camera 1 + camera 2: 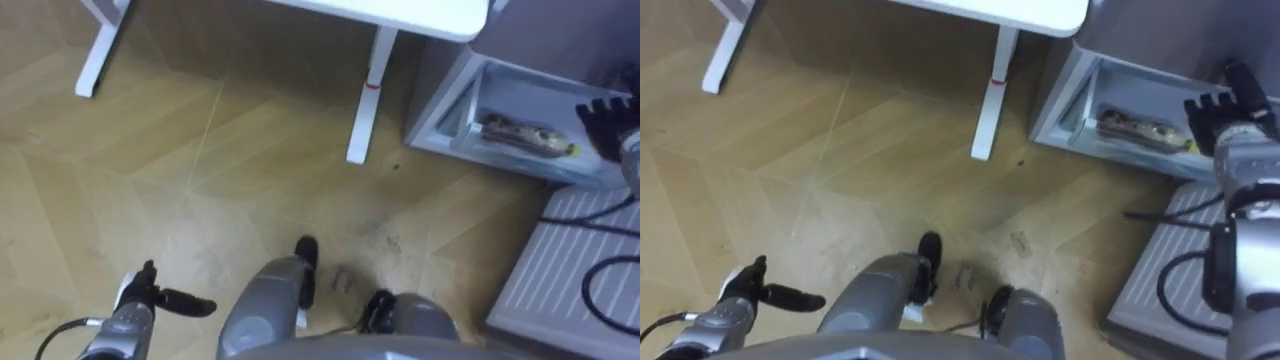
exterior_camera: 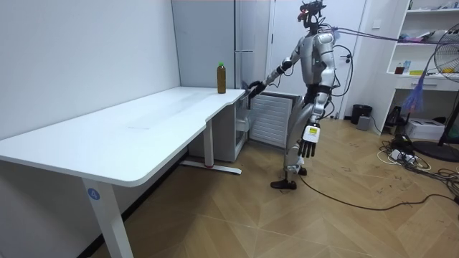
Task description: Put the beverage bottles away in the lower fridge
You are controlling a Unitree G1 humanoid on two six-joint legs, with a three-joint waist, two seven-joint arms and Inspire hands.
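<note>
- Bright, even indoor light fills the room.
- The white surface [image 2: 143, 125] carries a soft sheen.
- Its faint, soft-edged shadow darkens the far wooden floor [image 1: 120, 200].

Desk [image 1: 400, 15]: top cut by upper edge. Fridge compartment [image 1: 530, 95]: right part cropped. Lying bottle [image 1: 525, 135] inside: blurred, contents indistinct. Right hand [image 1: 603, 122]: partly cropped.

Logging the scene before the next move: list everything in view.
table: one, white, along the wall.
fridge: one, grey, past the table.
standing bottle: one, amber with green cap, on the table's far end.
lying bottle: one, brownish, inside the fridge's open lower compartment.
ribbed panel: one, white, beside the fridge.
fan: one, dark, room view's right.
shelf unit: one, white, behind the fan.
left hand: one, black, open, hanging low.
right hand: one, black, open, at the fridge compartment.
</note>
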